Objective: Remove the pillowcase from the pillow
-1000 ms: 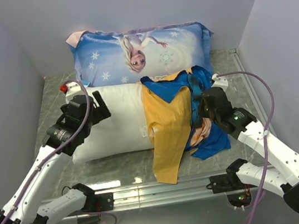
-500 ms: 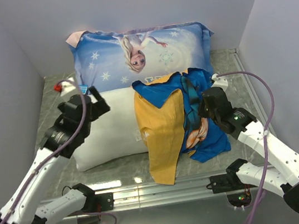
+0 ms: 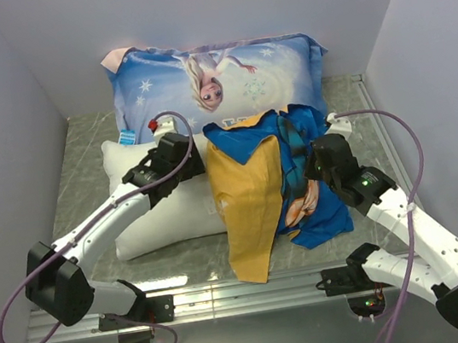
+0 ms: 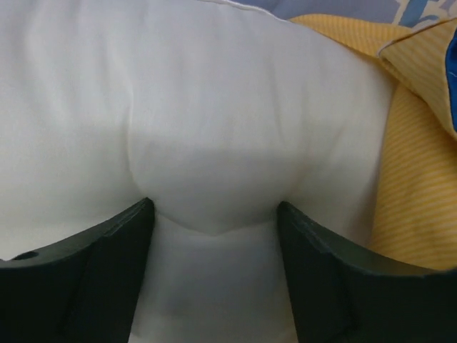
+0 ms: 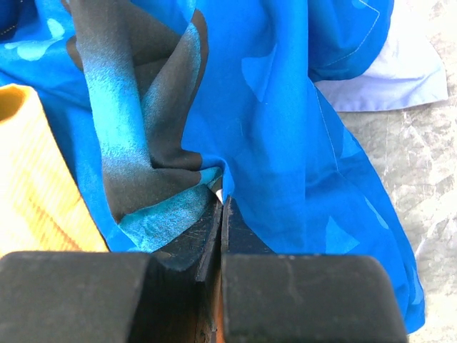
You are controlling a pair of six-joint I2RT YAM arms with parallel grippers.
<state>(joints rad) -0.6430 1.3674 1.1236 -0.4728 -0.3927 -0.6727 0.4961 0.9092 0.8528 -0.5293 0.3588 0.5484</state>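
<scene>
The white pillow (image 3: 157, 208) lies across the table, its left part bare. The pillowcase (image 3: 254, 194), yellow-orange and blue, is bunched over its right end and hangs toward the near edge. My left gripper (image 3: 191, 161) is open and pressed down into the pillow just left of the pillowcase edge. In the left wrist view its jaws (image 4: 213, 214) stand apart with white pillow (image 4: 200, 107) bulging between them and yellow pillowcase (image 4: 418, 186) at right. My right gripper (image 3: 314, 163) is shut on a fold of the blue pillowcase side (image 5: 285, 128), with the jaws (image 5: 221, 199) closed tight.
The light blue Elsa-print pillow (image 3: 214, 74) leans against the back wall behind the white pillow. Walls close in left, right and back. A metal rail (image 3: 247, 294) runs along the near edge. Marbled table surface (image 5: 421, 179) shows right of the pillowcase.
My left arm has swung right from the pillow's left end to beside the pillowcase edge. The pillowcase shifted slightly left. The right arm has barely moved.
</scene>
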